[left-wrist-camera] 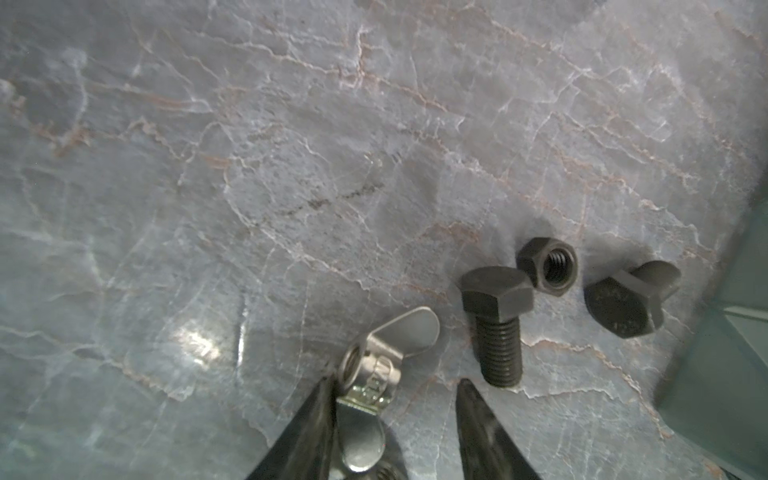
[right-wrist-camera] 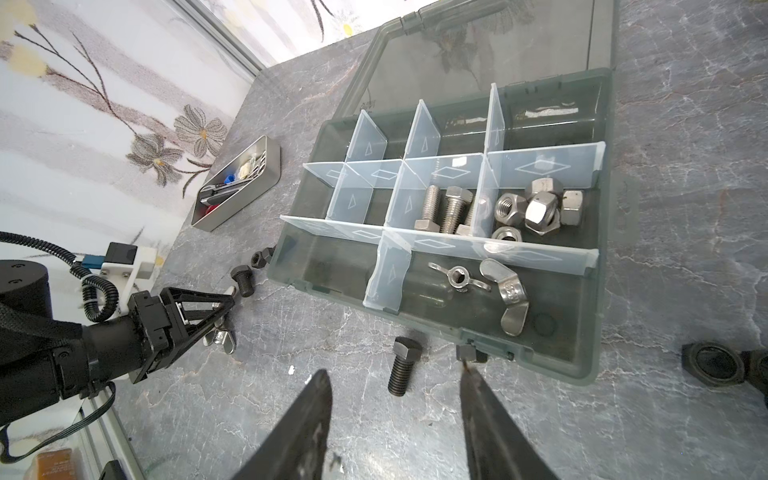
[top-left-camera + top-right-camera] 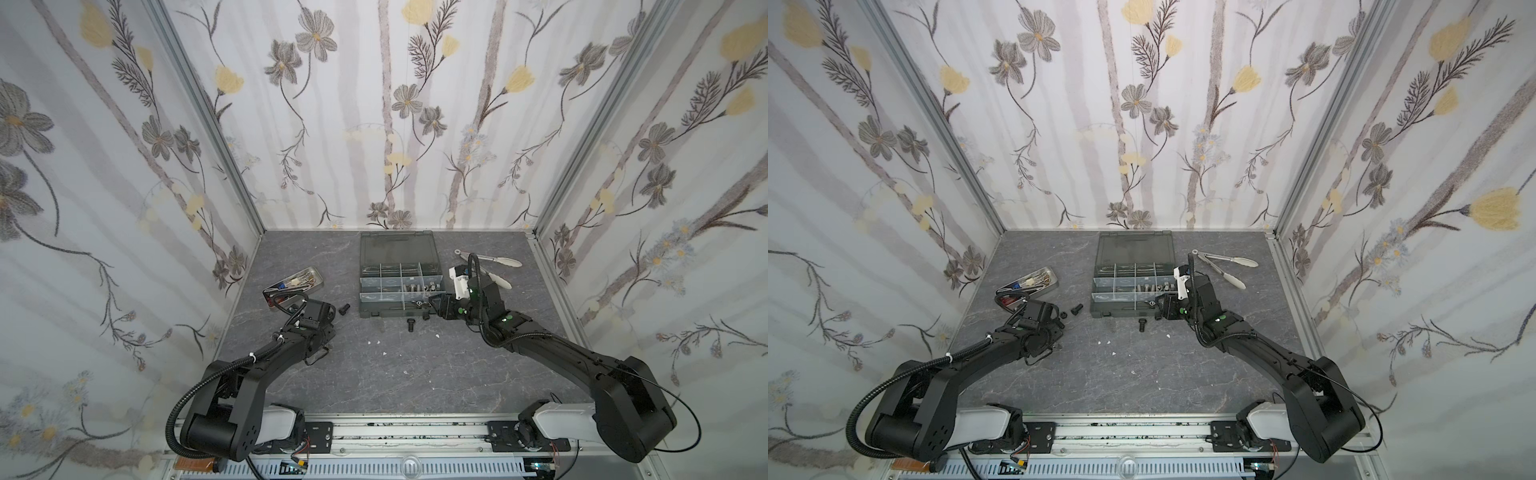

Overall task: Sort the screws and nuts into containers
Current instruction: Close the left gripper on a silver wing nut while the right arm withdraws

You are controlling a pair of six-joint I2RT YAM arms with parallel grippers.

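Observation:
My left gripper (image 1: 395, 384) stands open low over the table, left of the organizer box (image 3: 386, 312). A silver wing nut (image 1: 374, 374) lies between its jaws, against one finger only. Beside it lie two black screws (image 1: 496, 324) and a black nut (image 1: 548, 266). My right gripper (image 2: 395, 372) is open and empty at the box's front edge, with a black screw (image 2: 404, 365) on the table just ahead. In the box's containers, silver screws (image 2: 446, 210), silver nuts (image 2: 536, 208) and two wing nuts (image 2: 505, 291) sit apart.
A metal tray (image 3: 293, 282) of tools stands behind the left arm. Silver tongs (image 3: 494, 259) lie right of the box's open lid (image 3: 397, 247). Black rings (image 2: 715, 365) lie to the box's right. White scraps (image 3: 376, 343) dot the middle of the table.

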